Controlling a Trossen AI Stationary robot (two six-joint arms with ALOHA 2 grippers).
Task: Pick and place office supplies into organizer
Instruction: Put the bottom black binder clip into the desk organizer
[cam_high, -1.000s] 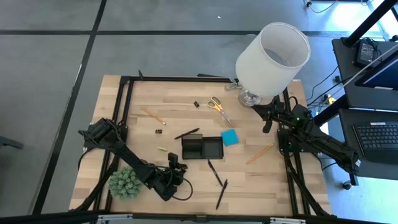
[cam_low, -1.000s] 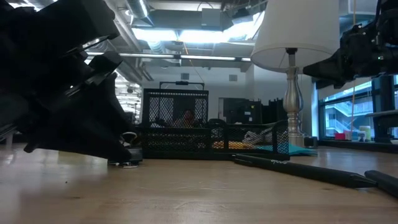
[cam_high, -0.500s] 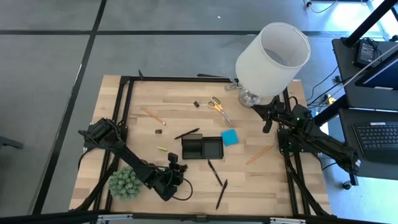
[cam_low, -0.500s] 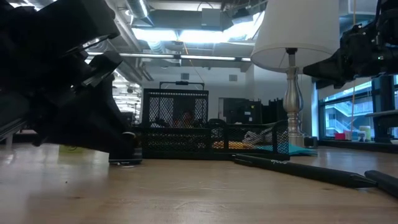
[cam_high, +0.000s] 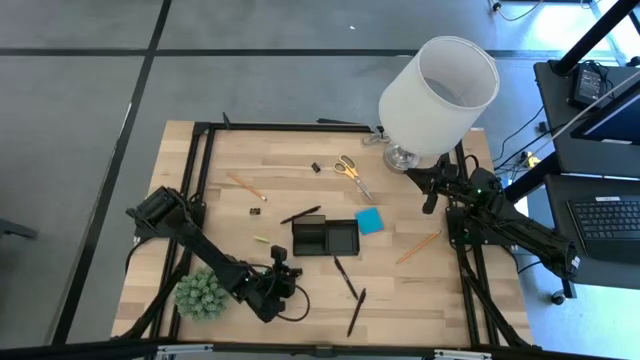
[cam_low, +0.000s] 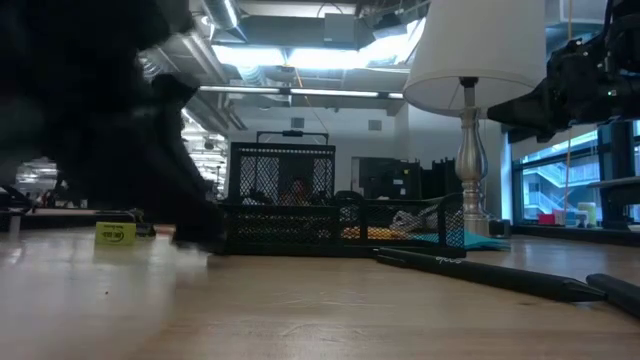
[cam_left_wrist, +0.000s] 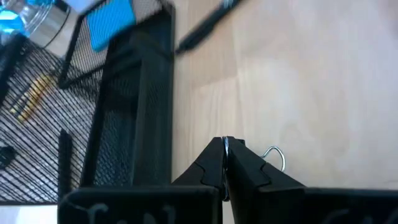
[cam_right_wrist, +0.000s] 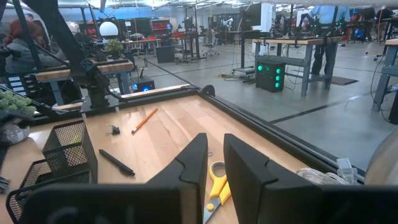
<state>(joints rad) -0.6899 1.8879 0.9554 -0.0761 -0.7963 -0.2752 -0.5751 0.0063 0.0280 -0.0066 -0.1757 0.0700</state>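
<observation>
Currently the left gripper (cam_left_wrist: 225, 163) is pinching a tiny binder clip (cam_left_wrist: 273, 157) by its edge just beside the organizer (cam_high: 325, 239), so it is risking slipping out over the bench (cam_high: 230, 215) before reaching a compartment.

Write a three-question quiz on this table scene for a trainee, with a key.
1. True or false: the blue pad lies on the table, outside the organizer.
2. Which gripper is shut on a clip? A: left. B: right. C: neither.
3. Fill in: the yellow-handled scissors lie nearer the base of the ____ than the organizer does.

Key:
1. True.
2. A. The left gripper pinches it beside the organizer; the right gripper is open, near the scissors.
3. The lamp.
</observation>
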